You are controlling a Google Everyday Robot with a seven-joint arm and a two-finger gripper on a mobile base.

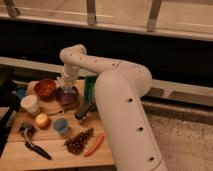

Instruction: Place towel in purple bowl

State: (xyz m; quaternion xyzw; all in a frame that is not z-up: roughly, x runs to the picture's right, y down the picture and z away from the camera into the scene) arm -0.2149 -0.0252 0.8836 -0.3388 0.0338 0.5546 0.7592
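Observation:
The purple bowl (66, 96) stands on the wooden table (55, 156), right of a brown bowl (45, 88). My gripper (65, 83) hangs at the end of the white arm (95, 65), directly over the purple bowl and close to its rim. Something pale shows at the gripper. I cannot make out the towel as a separate thing there or in the bowl.
A white cup (31, 104), an apple (42, 120), a blue cup (61, 125), a pine cone (79, 141), a carrot (94, 145) and a black tool (32, 144) lie on the table. A green tray (90, 86) and a dark bottle (85, 110) sit beside the bowl. My arm's big white body (125, 125) hides the table's right side.

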